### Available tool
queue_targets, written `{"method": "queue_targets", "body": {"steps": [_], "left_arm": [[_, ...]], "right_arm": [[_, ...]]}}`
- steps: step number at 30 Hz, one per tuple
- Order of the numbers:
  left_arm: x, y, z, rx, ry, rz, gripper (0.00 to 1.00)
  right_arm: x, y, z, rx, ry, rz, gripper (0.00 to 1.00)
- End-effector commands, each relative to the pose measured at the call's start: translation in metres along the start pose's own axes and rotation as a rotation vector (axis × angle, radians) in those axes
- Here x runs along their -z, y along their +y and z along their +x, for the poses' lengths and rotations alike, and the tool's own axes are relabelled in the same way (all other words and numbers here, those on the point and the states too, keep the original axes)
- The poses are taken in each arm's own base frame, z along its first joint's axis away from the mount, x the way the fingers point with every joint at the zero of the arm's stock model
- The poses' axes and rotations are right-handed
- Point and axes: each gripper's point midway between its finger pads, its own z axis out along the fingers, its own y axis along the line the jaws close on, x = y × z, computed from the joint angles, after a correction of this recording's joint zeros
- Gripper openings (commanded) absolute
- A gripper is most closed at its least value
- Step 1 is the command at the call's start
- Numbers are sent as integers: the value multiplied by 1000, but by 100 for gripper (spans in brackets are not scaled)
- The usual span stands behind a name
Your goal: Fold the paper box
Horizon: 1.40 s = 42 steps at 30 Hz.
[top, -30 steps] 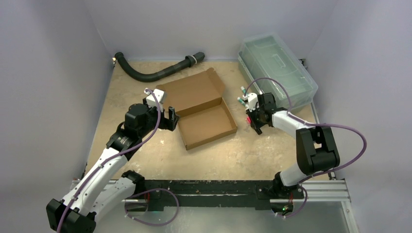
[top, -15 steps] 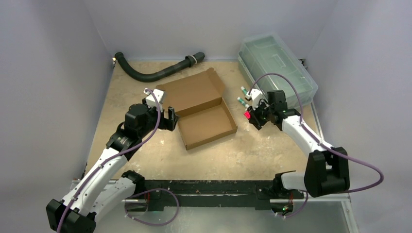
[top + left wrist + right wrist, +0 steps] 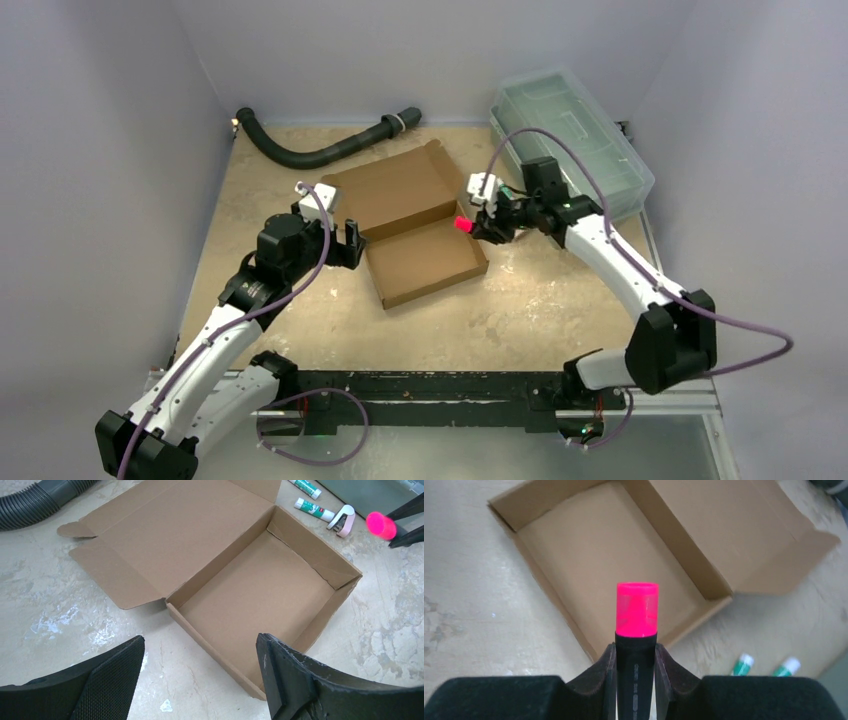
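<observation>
The paper box (image 3: 425, 262) is a brown cardboard tray lying open mid-table, its lid (image 3: 395, 190) flat behind it with the side flaps spread. My left gripper (image 3: 352, 236) hovers open just left of the tray; the left wrist view looks between its fingers (image 3: 200, 645) into the empty tray (image 3: 260, 595). My right gripper (image 3: 480, 225) is shut on a black marker with a pink cap (image 3: 463, 224). In the right wrist view the cap (image 3: 637, 607) pokes out past the fingertips (image 3: 635, 650) over the tray's (image 3: 609, 555) right edge.
A clear plastic lidded bin (image 3: 570, 140) stands at the back right. A black corrugated hose (image 3: 320, 150) lies along the back left. Two glue sticks (image 3: 312, 509) and a small pink stapler (image 3: 342, 519) lie on the table right of the box.
My right arm has swung left and away from me with the marker, from beside the bin to the box's right edge. The left arm has not moved.
</observation>
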Motion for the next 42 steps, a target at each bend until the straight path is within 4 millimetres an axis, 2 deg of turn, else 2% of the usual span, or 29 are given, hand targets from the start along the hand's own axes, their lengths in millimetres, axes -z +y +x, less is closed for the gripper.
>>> {"method": "queue_targets", "body": {"steps": [1,4,7,11,15,18,22,28,31,34,37,42], "left_arm": [[1,6,-8,-23,-34,-26,82],[1,6,-7,-24,-30,-28,82],[0,7,-8,-26,-31,-31,82],[-1,8,-7,-26,-27,-33,82],[-2,9,-5,-26,-20,-35,82],[-2,10,-6,-26,-22,-38,82],[-2,10,-6,-24,-22,-36,82],[-1,10,-8,-24,-29,-36,82],[-1,9,-7,-22,-27,-31,82],[0,9,-8,-22,-30,-31,82],[1,10,-8,-22,-30,-33,82],[0,9,-7,-21,-29,-32,82]], "right_arm": [[-30,13,-45,140,-51,-87,3],[-56,18,-54,108,-17,-131,10],[-78,15,-53,45,24,-117,17],[-100,9,-47,-50,62,-77,43],[-101,7,-42,-87,75,-53,63],[-93,11,-43,-65,67,-56,70],[-75,5,-41,-46,69,-19,72],[-35,-33,-22,-105,40,89,72],[-23,-50,-7,-119,61,176,73],[-18,-70,3,-172,66,280,72],[-16,-91,23,-245,111,390,70],[-25,-107,50,-294,186,465,63]]}}
